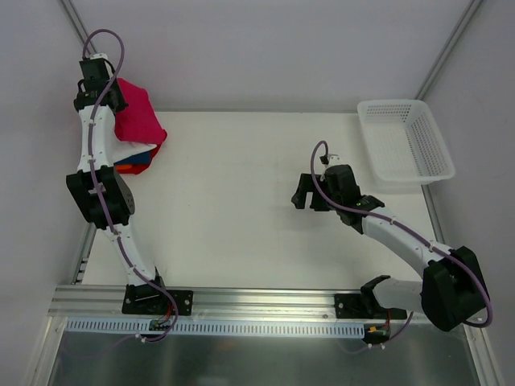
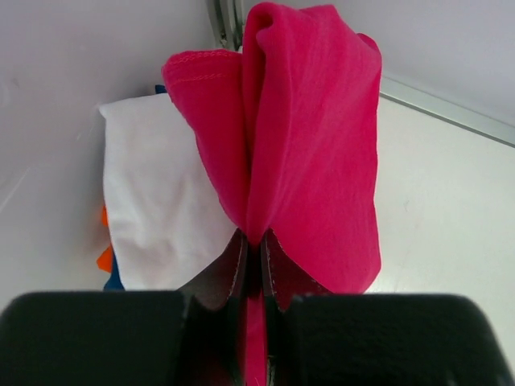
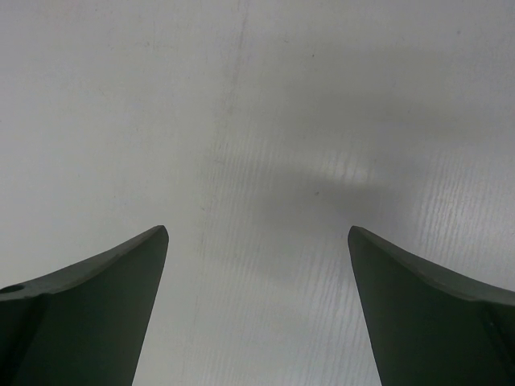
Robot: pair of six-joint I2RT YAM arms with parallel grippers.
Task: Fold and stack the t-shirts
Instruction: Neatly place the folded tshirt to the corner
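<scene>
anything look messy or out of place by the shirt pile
Yes: the red shirt is bunched rather than flat, pinched in the left hand and held over the white shirt topping the folded pile, far left. Nothing else stands out.

The white table [image 1: 241, 201] bears folded t-shirts [image 1: 137, 162] far left, mesh basket [image 1: 406, 141] far right.

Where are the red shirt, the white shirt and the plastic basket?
red shirt [image 2: 314, 137]: left wrist view, middle of the bunched cloth.
white shirt [image 2: 161, 201]: left wrist view, its flat top face.
plastic basket [image 1: 406, 141]: top external view, its bare mesh floor.
</scene>
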